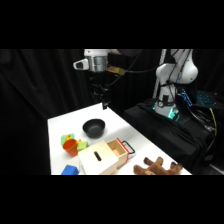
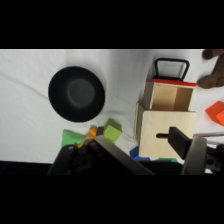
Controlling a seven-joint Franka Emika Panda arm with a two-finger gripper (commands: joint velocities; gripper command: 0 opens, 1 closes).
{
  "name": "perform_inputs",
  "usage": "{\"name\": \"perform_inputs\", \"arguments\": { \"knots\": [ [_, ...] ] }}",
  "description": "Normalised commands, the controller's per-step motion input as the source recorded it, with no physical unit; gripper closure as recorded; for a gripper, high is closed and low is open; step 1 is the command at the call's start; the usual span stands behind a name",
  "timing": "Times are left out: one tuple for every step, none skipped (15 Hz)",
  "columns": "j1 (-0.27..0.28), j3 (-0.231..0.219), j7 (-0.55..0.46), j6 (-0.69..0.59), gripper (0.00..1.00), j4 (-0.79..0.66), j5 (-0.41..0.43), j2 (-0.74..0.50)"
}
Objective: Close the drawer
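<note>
Drawer [image 2: 168, 96] pulled out of box [image 2: 167, 135], right of bowl [image 2: 76, 93]. Light, stiff wood; likely slides easily. Push on front by wire handle [image 2: 171, 68]. Gripper [image 1: 101, 95] high above bowl; fingers wide open.

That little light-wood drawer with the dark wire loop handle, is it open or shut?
Open. The light-wood drawer sticks out of the pale wooden box, showing its hollow, apparently empty inside; its wire handle points away from the box.

arm [image 1: 97, 62]: reaching in from upper right, wrist pointing down | gripper [image 1: 104, 105]: high above table | fingers [image 2: 181, 141]: spread apart, nothing between
</note>
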Motion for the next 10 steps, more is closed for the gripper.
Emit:
{"name": "perform_inputs", "arguments": {
  "knots": [
    [-0.035, 0.042, 0.05, 0.04, 0.0, -0.01, -0.035, 0.01],
    [-0.03, 0.048, 0.09, 0.08, 0.0, -0.05, -0.017, -0.01],
    [-0.021, 0.056, 0.14, 0.11, 0.0, -0.11, -0.035, -0.05],
    [-0.009, 0.067, 0.15, 0.14, 0.0, -0.2, -0.018, -0.12],
    [0.002, 0.075, 0.19, 0.18, 0.0, -0.27, -0.036, -0.19],
    [0.011, 0.079, 0.19, 0.18, 0.0, -0.32, -0.025, -0.25],
    [0.021, 0.081, 0.18, 0.19, 0.0, -0.37, -0.018, -0.3],
    [0.033, 0.085, 0.19, 0.2, 0.0, -0.42, -0.018, -0.35],
    [0.042, 0.089, 0.19, 0.2, 0.0, -0.46, -0.014, -0.39],
    [0.048, 0.09, 0.18, 0.2, 0.0, -0.47, 0.0, -0.41]
  ]
}}
